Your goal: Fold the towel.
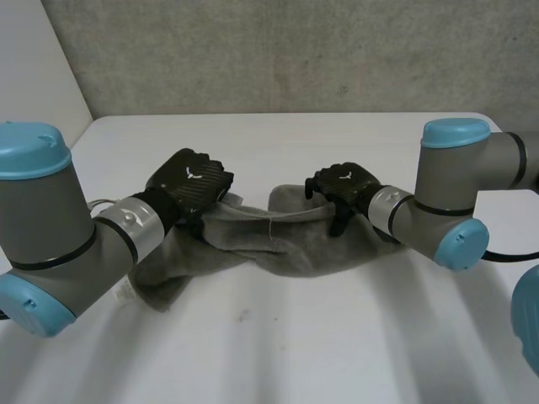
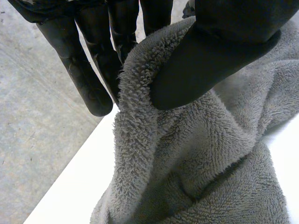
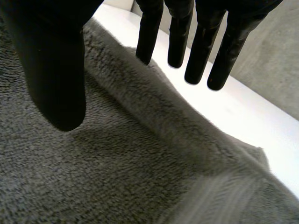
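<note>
The grey towel (image 1: pixel 278 244) lies bunched in a loose band across the middle of the white table (image 1: pixel 295 345), stretched between the two hands, with its left end sagging toward the near left under the left arm (image 1: pixel 50 236).

The left hand (image 1: pixel 189 185) is at the towel's left far edge. In its wrist view the thumb (image 2: pixel 210 60) presses a raised fold of the pile against the fingers (image 2: pixel 88 88), so this hand holds the towel in a pinch.

The right hand (image 1: pixel 345 187) is over the towel's right far edge. Its fingers (image 3: pixel 149 32) hang straight, past the folded rim and over bare table, while the thumb (image 3: pixel 51 70) sits above the cloth, well apart from them. The hand is wide and holds nothing.

The right arm (image 1: pixel 455 202) reaches in from the right. Behind the table's far edge stands a rough grey wall (image 1: pixel 295 50).
</note>
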